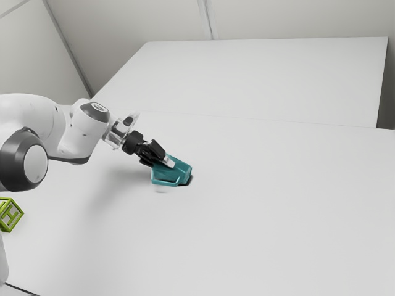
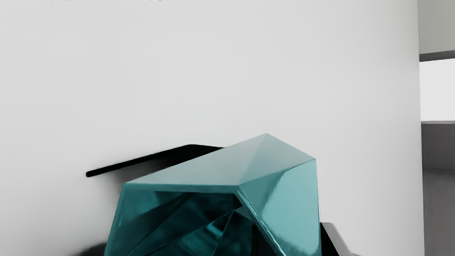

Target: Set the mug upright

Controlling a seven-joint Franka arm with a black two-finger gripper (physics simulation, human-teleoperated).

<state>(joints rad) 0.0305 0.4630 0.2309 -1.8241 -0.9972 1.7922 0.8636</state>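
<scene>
Teal, the faceted mug (image 1: 179, 174) is tipping over, mouth facing the exterior view's left; uprighting is remaining. Whether the black gripper (image 1: 166, 163) is gripping the mug, I can't tell.

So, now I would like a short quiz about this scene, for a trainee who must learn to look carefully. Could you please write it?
1. True or false: the mug is standing upright.
2. Which colour is the block at the exterior view's left?
A) red
B) yellow-green
C) teal
3. Fill in: in the wrist view, the camera looks into the mug's ____ end.

Key: 1 false, it is tipped over; 2 B; 3 open.
</scene>
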